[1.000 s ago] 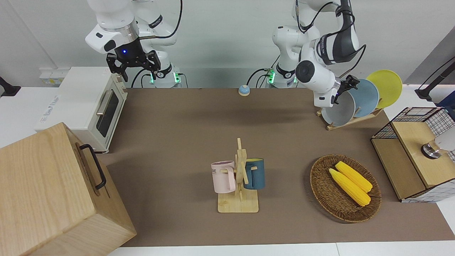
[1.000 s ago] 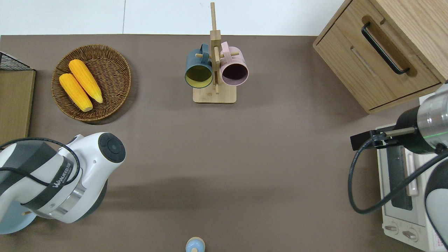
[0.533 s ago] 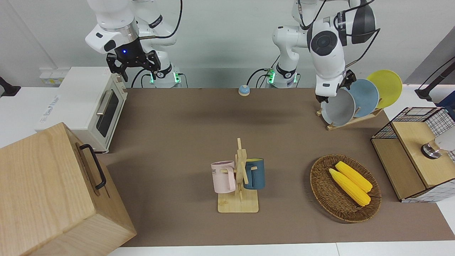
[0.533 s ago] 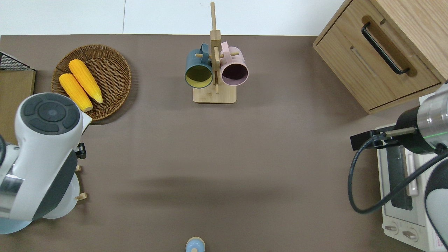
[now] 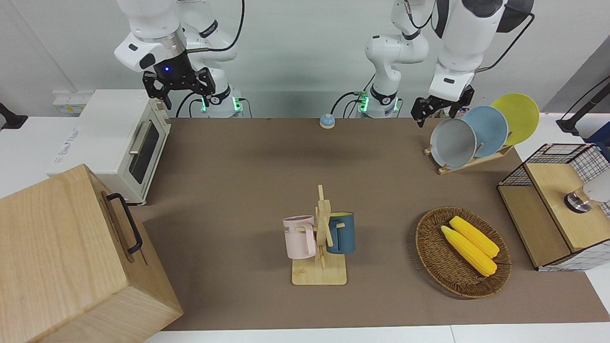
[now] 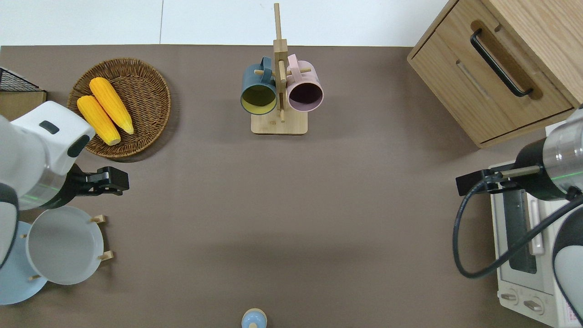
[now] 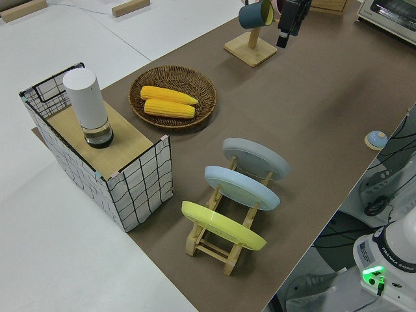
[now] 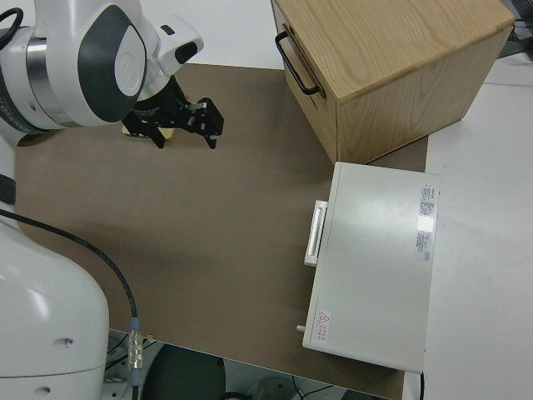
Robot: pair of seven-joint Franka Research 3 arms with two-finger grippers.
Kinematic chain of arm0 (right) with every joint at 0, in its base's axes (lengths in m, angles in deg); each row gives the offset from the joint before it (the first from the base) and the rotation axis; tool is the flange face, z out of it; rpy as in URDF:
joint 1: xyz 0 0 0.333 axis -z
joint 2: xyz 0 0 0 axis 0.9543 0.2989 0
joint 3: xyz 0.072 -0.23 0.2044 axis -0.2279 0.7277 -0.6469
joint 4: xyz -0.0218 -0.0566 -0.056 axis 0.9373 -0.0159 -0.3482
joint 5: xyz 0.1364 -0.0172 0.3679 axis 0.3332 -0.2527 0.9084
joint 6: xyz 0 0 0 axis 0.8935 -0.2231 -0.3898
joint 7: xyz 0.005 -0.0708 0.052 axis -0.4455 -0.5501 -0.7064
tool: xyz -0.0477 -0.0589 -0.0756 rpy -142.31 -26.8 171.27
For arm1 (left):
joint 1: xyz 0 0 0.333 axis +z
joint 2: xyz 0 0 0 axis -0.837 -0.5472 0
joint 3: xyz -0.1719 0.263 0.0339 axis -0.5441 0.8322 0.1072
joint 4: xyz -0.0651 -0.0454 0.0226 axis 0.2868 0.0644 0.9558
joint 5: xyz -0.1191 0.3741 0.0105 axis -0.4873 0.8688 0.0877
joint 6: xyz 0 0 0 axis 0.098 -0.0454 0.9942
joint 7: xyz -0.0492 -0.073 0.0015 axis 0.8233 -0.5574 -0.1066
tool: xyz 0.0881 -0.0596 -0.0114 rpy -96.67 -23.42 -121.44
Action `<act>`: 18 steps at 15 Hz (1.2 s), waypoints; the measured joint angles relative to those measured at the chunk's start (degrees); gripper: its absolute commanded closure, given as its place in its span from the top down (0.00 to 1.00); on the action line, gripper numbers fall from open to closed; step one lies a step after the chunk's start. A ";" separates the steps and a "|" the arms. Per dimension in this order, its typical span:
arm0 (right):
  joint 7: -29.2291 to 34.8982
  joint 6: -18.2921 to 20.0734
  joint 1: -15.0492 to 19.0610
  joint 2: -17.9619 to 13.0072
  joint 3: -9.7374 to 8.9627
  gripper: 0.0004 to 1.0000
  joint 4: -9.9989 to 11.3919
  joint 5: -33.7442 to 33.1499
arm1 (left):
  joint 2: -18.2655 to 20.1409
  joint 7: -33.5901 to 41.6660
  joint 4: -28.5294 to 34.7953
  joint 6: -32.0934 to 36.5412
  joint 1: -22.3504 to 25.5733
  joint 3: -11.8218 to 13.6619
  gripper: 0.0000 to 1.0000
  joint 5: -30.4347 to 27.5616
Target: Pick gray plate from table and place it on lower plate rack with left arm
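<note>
The gray plate (image 5: 452, 143) (image 6: 63, 246) (image 7: 255, 158) leans in the lower plate rack (image 5: 469, 164) (image 7: 224, 250), in the slot nearest the robots. A sky-blue plate (image 5: 487, 129) and a yellow plate (image 5: 517, 118) fill the slots farther from them. My left gripper (image 5: 441, 114) (image 6: 91, 183) hangs open and empty in the air. It is over the bare mat of the table (image 5: 238, 190), between the gray plate and the basket. The right arm is parked with its gripper (image 5: 178, 88) open.
A wicker basket (image 5: 431, 257) holds two corn cobs. A wooden mug stand (image 5: 320, 247) with a pink and a dark blue mug stands mid-table. A wire crate (image 5: 555, 209), a wooden cabinet (image 5: 71, 257), a toaster oven (image 5: 119, 138) and a small blue bell (image 5: 327, 121) ring the mat.
The left gripper has risen clear of the gray plate's rim, and the arm has swung upright. The plate stays in the rack. The right arm has not moved.
</note>
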 measured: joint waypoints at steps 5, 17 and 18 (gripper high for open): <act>0.00 0.00 0.00 0.00 0.00 0.99 0.00 0.00 | 0.03 11.85 -1.84 0.00 1.83 1.05 0.99 -6.84; 0.00 0.00 0.00 0.00 0.00 0.99 0.00 0.00 | 0.55 14.41 -2.56 0.22 1.96 0.76 1.00 -7.25; 0.00 0.00 0.00 0.00 0.00 0.99 0.00 0.00 | 0.55 14.40 -2.56 0.42 1.96 0.78 1.00 -7.25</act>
